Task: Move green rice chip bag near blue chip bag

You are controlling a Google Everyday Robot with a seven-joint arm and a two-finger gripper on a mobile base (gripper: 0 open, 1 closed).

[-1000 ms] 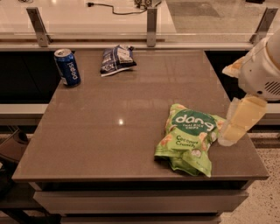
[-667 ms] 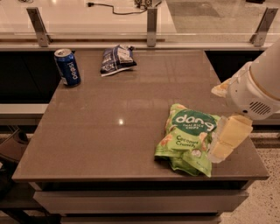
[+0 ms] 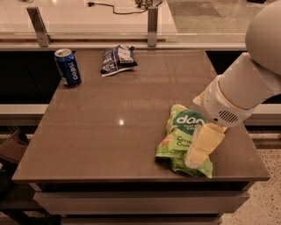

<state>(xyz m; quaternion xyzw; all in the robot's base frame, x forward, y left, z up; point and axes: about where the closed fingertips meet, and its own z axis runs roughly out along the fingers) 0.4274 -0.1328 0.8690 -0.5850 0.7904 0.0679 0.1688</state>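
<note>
The green rice chip bag (image 3: 178,136) lies crumpled on the brown desk (image 3: 109,132) at about 4 o'clock, close to the near edge, its logo face up and its lower end bunched into folds. The pincer (image 3: 198,154) is over the right half of this bag, reaching in from 2 o'clock at the end of a thick white arm (image 3: 246,83). Its pale yellow part overlaps the bag's lower right corner. The pincer is fully open, and it does not have hold of the bag.

The blue chip bag (image 3: 116,59) lies flat near the far edge, between 11 and 12 o'clock, well apart from the green bag. A blue Pepsi can (image 3: 67,67) stands upright at 10 o'clock, near the blue chip bag's left side but not touching it. From the green bag, the blue one is toward 11 o'clock across the desk, and the can stands to the left of that line, not on it.

Behind the far edge runs a pale raised ledge (image 3: 88,22) with two metal posts. One post (image 3: 152,26) rises at 1 o'clock from the blue chip bag, and the other post (image 3: 37,26) is beyond the can. A dark cable (image 3: 114,9) lies on the ledge between them. The arm's broad white wrist hides part of the desk's right edge at 3 o'clock
</note>
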